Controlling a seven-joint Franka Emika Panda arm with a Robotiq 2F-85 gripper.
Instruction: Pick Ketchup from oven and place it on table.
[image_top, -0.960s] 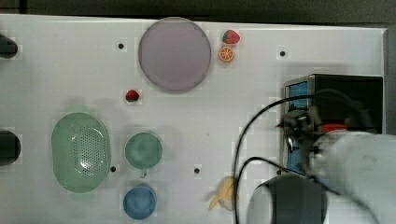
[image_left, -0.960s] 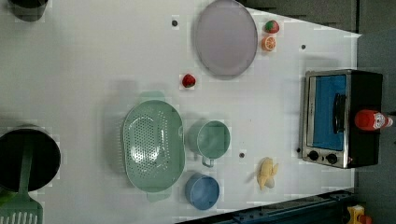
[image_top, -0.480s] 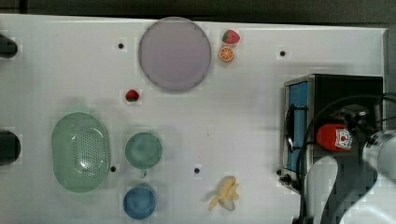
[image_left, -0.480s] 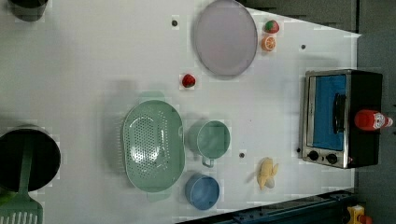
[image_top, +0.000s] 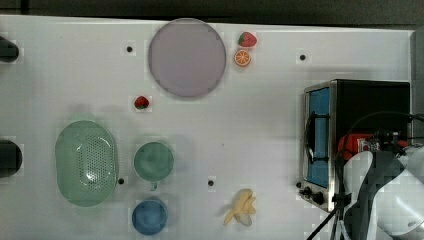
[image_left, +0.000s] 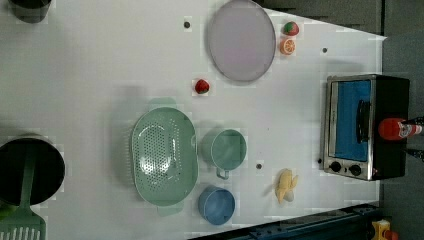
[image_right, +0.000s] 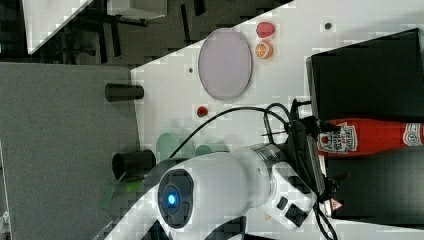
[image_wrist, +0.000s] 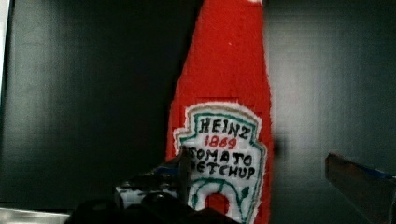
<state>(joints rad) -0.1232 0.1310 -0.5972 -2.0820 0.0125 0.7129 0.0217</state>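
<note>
Ketchup (image_right: 370, 137) lies on its side atop oven (image_right: 365, 80), label facing gripper (image_wrist: 261, 186). Step: approach for pick. Jaws wide apart w/ bottle base between, nothing gripped. Next: advance, clamp body, lift, carry to table (image_top: 75, 75).

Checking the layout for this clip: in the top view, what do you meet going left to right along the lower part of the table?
Green colander → green cup and blue bowl, about level with each other → banana → oven, with the Ketchup on its black top.
</note>
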